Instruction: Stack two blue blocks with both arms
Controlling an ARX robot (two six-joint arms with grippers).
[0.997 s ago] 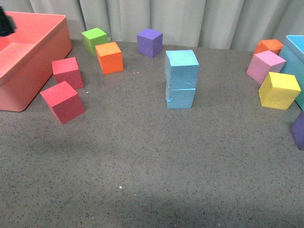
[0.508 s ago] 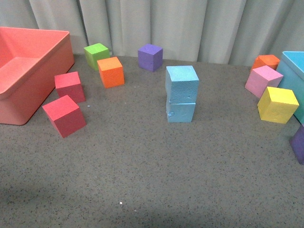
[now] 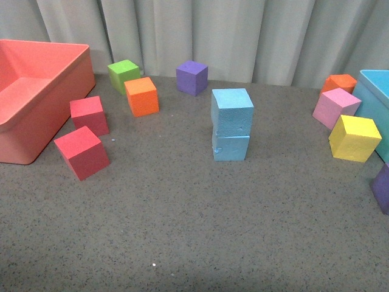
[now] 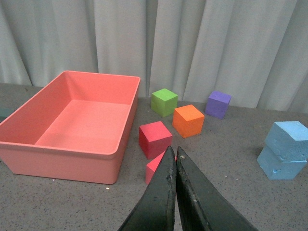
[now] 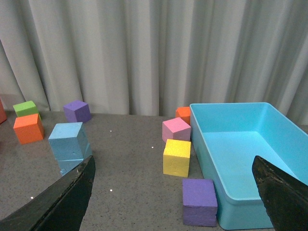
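Two light sky-blue foam cubes stood stacked on the grey speckled table [image 3: 182,243], the upper blue cube [image 3: 231,112] resting slightly askew on the lower blue cube [image 3: 230,146], which bore a small chipped mark on its front face. Behind the stack sat a purple foam cube [image 3: 192,77]; an orange foam cube [image 3: 141,96] lay to its left. The left end effector [image 4: 176,166] had its black fingers pressed together, holding nothing. The right end effector [image 5: 175,178] had its fingers spread wide apart, clear of the stack.
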